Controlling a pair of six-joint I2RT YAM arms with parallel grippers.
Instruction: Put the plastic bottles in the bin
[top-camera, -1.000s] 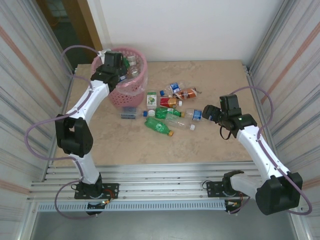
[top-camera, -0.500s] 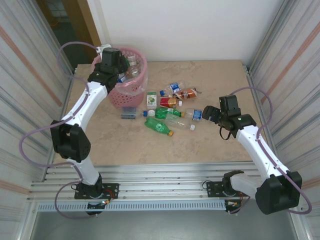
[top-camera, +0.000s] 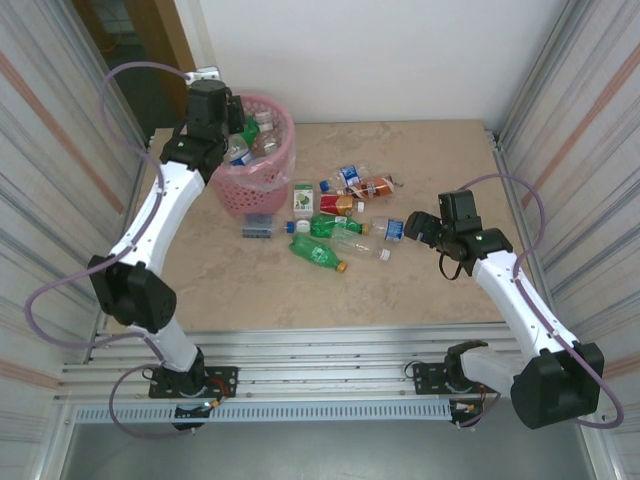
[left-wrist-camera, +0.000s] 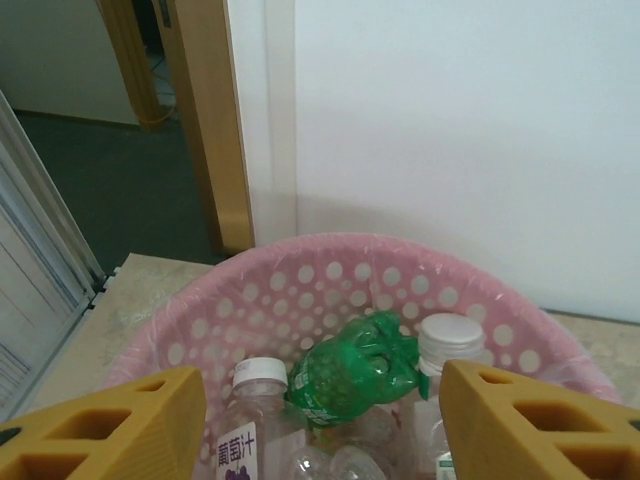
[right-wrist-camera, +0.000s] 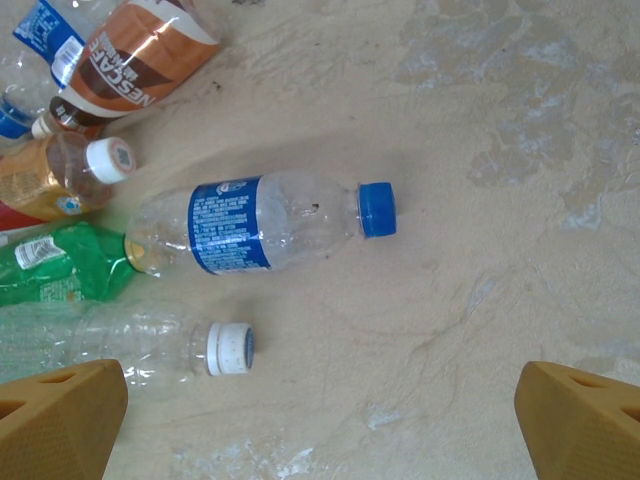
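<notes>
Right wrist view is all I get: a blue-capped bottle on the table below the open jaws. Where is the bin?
Observer: The bin stands at the far left of the table, beyond the bottle pile.
Operator: Is anything above it?
Observer: The left gripper hangs over it, jaws apart, holding nothing.
Operator: Anything inside yet?
Observer: Yes, several bottles, among them a crumpled green bottle.
</notes>
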